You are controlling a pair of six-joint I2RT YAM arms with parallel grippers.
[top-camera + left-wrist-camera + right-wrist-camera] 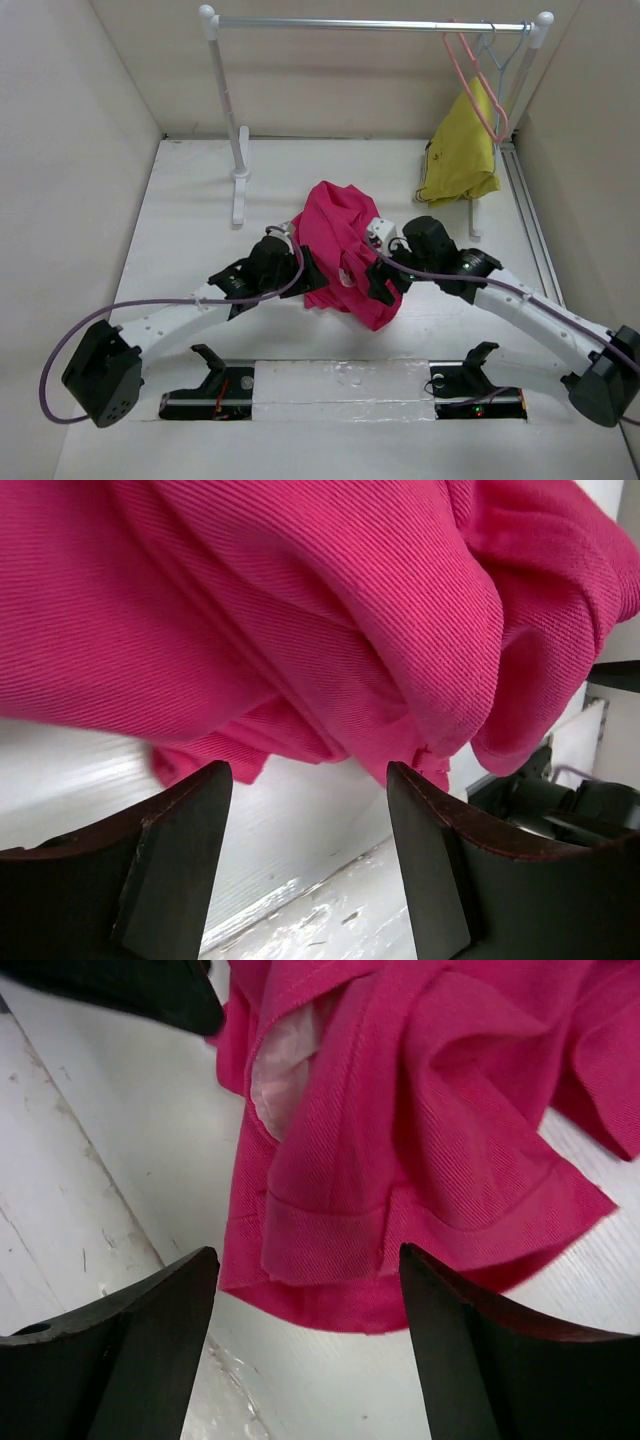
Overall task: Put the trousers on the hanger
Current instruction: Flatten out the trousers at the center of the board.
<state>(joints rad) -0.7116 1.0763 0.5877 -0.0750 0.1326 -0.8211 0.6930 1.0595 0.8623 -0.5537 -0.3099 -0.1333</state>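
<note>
The magenta-pink trousers [343,250] lie crumpled in a heap at the middle of the table. They fill the upper left wrist view [300,610], and the right wrist view [420,1130] shows a hemmed edge. My left gripper [310,272] is open at the heap's left edge, nothing between its fingers. My right gripper [383,282] is open at the heap's right edge, the hem just beyond its fingertips. The salmon-pink hanger [472,80] hangs by its hook on the rail at the back right.
A white clothes rack [238,160] with a metal rail [370,24] stands at the back. A pale blue-grey hanger [507,58] and a mustard-yellow garment [460,150] hang at its right end. Walls close in on both sides.
</note>
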